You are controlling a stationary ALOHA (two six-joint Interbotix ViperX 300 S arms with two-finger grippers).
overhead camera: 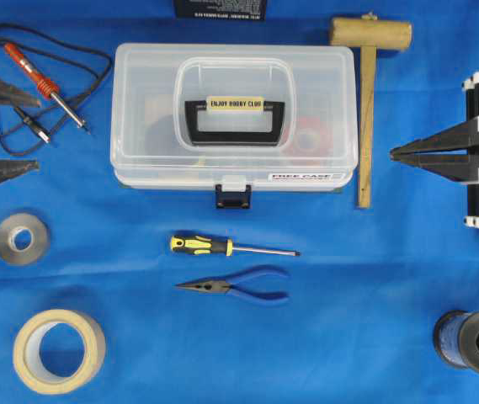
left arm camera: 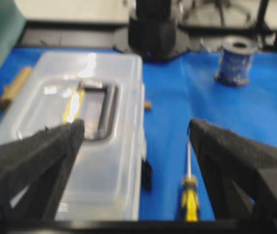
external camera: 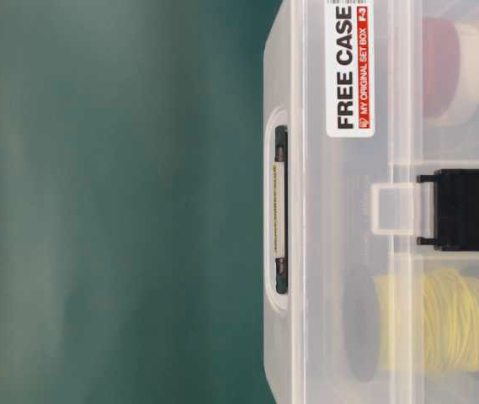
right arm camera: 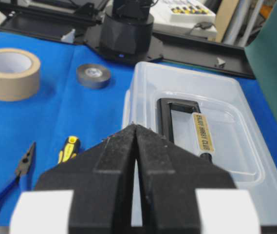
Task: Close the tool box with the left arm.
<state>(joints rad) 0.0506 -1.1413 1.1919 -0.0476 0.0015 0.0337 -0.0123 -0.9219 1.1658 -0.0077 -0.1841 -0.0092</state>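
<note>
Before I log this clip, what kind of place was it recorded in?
Probably a lab workbench set up for tool handling: a blue cloth carries a clear tool box, a screwdriver, pliers and tape rolls.

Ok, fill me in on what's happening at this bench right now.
Nothing is being held. The tool box sits on the blue cloth with its lid down, though the dark front latch hangs below the edge and I cannot tell if it is fastened. The left gripper is open and clear of the box, at the left edge of the overhead view. The right gripper is shut and parked to the box's right. A screwdriver and pliers lie in front.
</note>
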